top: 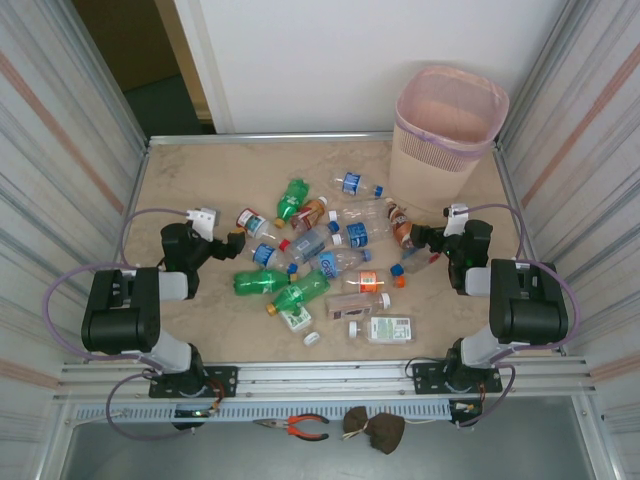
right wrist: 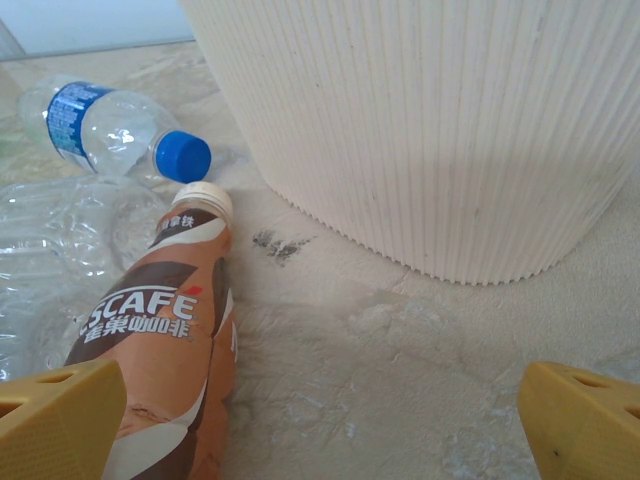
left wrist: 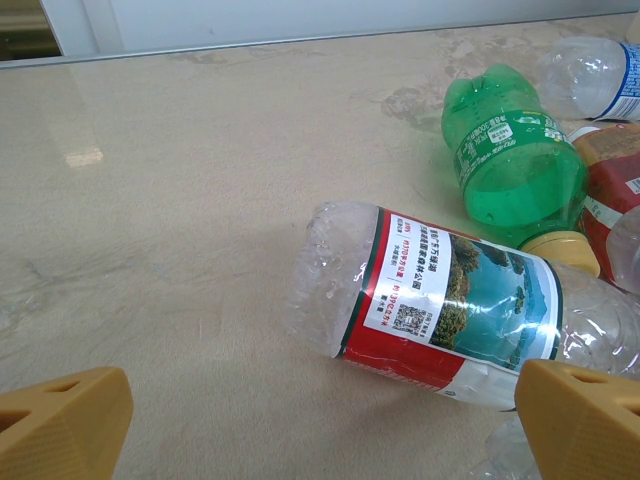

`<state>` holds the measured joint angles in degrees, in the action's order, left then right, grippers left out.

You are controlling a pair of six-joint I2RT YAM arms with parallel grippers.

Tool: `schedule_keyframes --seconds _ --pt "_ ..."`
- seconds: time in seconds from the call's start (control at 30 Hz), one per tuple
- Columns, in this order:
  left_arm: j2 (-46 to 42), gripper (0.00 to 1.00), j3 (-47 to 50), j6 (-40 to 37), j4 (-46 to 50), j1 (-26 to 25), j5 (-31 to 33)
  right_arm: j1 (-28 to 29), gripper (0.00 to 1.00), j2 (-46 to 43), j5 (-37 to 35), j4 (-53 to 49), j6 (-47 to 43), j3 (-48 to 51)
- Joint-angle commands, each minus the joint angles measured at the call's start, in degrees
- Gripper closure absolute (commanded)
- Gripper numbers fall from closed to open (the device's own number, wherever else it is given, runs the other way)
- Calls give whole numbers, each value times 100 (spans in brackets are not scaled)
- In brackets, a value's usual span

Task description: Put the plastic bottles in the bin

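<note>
We find the left end effector (left wrist: 322, 415) and right end effector (right wrist: 322, 412) wide open and empty; we advise centring them across the clear bottle (left wrist: 440, 300), lower right, and the brown bottle (right wrist: 160, 340), lower left, near the bin (right wrist: 430, 120).

2 black blocky arms (top: 122, 310), looping lilac cables (top: 45, 300), white wrist cameras (top: 203, 215), yellow-orange fingertips (left wrist: 60, 425).
</note>
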<state>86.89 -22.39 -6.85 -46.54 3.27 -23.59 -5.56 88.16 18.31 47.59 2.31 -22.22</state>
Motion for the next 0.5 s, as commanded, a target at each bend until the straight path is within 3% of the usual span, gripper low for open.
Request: schedule_keyframes --seconds 0.0,0.27,0.47 --pt "-122 1 -13 -71 -5 17 -55 13 1 -43 22 148 -90 77" --pt "-464 1 239 93 -223 8 291 210 1 -394 -512 -289 -133 3" --pt "-1050 1 -156 -109 1068 -165 470 312 1 -896 -487 -1331 -206 -274"
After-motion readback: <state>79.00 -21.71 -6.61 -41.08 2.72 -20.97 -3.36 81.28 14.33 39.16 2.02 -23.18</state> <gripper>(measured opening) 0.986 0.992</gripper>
